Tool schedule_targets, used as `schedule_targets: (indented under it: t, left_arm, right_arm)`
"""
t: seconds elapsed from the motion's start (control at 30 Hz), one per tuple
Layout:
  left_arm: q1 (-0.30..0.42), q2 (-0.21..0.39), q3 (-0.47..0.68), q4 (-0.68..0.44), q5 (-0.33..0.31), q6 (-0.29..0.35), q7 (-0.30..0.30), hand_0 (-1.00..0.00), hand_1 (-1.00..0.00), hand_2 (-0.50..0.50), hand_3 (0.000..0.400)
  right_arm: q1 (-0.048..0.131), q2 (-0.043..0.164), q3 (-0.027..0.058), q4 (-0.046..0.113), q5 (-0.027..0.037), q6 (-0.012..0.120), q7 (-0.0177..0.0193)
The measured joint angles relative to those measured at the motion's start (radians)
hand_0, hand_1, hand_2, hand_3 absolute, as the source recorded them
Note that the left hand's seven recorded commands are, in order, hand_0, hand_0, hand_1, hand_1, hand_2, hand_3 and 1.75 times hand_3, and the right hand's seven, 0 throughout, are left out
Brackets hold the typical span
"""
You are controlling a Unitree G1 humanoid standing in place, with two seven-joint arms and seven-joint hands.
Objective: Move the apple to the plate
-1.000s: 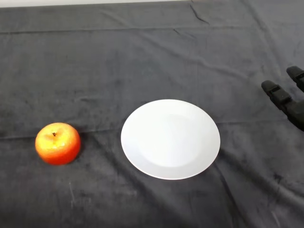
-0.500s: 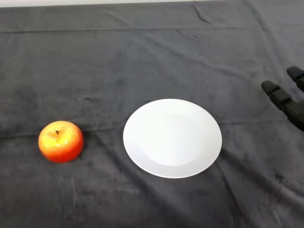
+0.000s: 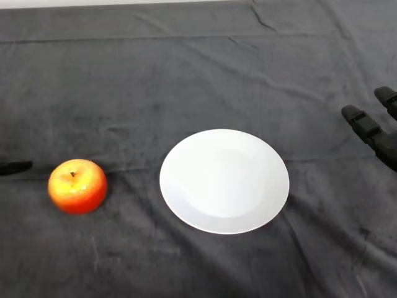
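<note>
A red and yellow apple point(image 3: 77, 185) sits stem up on the dark cloth at the left. A white round plate point(image 3: 224, 180) lies empty in the middle, a short way right of the apple. Only a small black tip of my left hand point(image 3: 15, 167) shows at the view's left edge. It is level with the top of the apple and a little to its left, not touching it. The rest of the hand is out of view.
The table is covered by a dark grey cloth point(image 3: 198, 74) with a few creases. Two black finger-like parts point(image 3: 371, 129) stand still at the right edge, right of the plate.
The black tip of my left hand has come into view at the left edge, beside the apple. The apple and plate stay where they were on the cloth.
</note>
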Motion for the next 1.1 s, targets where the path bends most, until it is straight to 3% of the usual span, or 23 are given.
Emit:
schedule_targets:
  t: [0.27, 0.57, 0.77, 1.1]
  left_arm:
    - [0.133, 0.000, -0.013, -0.198, -0.001, 0.152, -0.073, 0.00, 0.00, 0.00, 0.000]
    - [0.145, 0.004, -0.080, -0.383, -0.001, 0.278, -0.109, 0.00, 0.00, 0.00, 0.000]
    - [0.145, -0.008, -0.130, -0.407, 0.003, 0.311, -0.115, 0.00, 0.00, 0.00, 0.000]
    - [0.144, -0.046, -0.198, -0.405, 0.037, 0.312, -0.121, 0.00, 0.00, 0.00, 0.000]
  right_arm:
    - [0.000, 0.000, 0.0002, 0.000, 0.0000, 0.000, 0.0000]
    - [0.000, 0.001, 0.0002, 0.000, 0.0000, 0.000, 0.0000]
    - [0.000, 0.001, 0.0002, 0.000, -0.0001, 0.000, 0.0000]
    - [0.000, 0.001, 0.0003, 0.000, -0.0001, 0.000, 0.0000]
